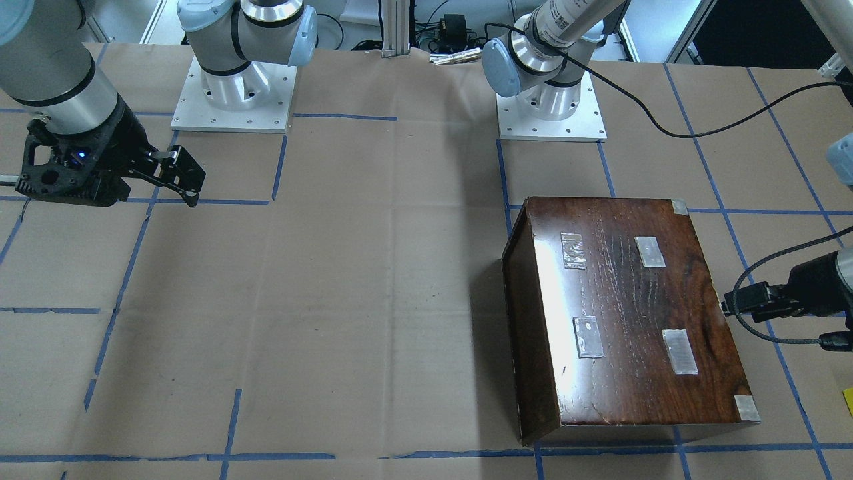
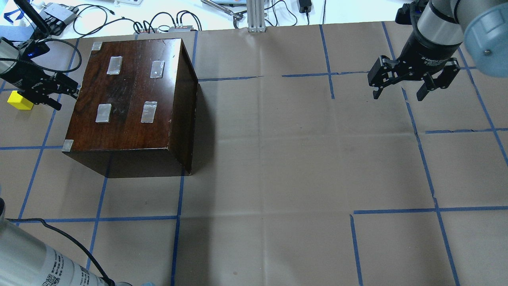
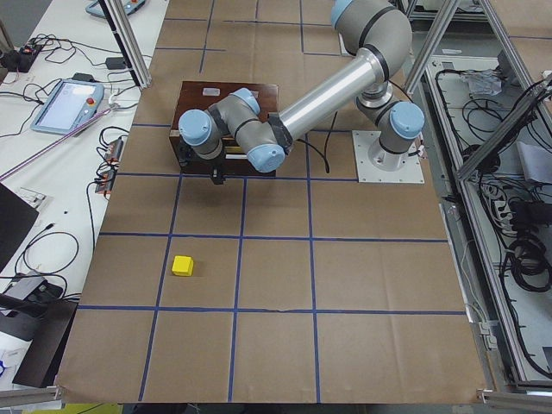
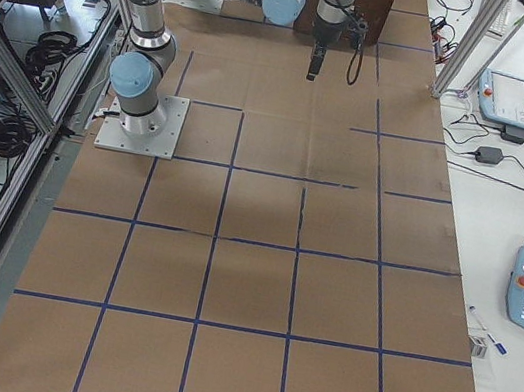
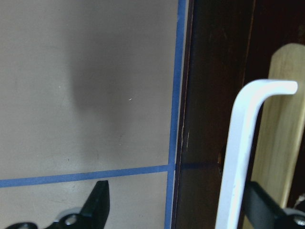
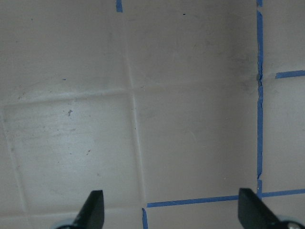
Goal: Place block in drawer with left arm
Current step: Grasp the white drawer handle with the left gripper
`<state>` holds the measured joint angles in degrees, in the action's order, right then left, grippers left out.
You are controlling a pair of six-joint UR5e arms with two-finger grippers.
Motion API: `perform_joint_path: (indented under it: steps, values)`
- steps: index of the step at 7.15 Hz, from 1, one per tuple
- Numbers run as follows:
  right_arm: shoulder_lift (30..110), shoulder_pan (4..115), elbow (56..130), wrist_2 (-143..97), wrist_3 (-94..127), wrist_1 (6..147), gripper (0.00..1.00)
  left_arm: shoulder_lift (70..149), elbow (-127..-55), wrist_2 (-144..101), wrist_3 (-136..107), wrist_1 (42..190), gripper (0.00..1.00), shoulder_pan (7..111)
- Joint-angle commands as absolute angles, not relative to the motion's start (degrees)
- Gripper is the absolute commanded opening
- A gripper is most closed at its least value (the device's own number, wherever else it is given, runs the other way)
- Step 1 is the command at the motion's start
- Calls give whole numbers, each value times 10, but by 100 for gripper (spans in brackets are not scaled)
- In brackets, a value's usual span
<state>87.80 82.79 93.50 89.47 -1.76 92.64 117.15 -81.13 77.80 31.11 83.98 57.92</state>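
Note:
The yellow block (image 2: 20, 100) lies on the paper left of the dark box (image 2: 131, 91); it also shows in the exterior left view (image 3: 182, 266). My left gripper (image 2: 63, 96) is open and empty at the box's left face, between block and box. In the left wrist view the left gripper (image 5: 176, 186) faces that dark face; a white bent handle (image 5: 238, 157) stands just inside one finger, with a pale-wood strip of the drawer (image 5: 281, 119) behind it. The rest of the drawer is hidden in the box. My right gripper (image 2: 399, 95) is open and empty, far right.
The dark box with tape patches (image 1: 633, 320) stands on brown paper marked with blue tape lines (image 2: 329, 75). A loose black cable (image 1: 666, 127) runs from the left arm. Cables and devices lie beyond the far table edge (image 2: 158, 24). The arm bases (image 1: 233, 93) stand at the robot's side.

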Motion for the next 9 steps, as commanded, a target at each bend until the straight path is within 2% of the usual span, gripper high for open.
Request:
perform_joint_path:
  steps: [1,9]
  values:
    - [878,828,935,895,-18,925,100,1171,-810,781,311,829,98,577]
    - [878,828,935,895,-18,926,100,1184,-799,800,356,812,98,551]
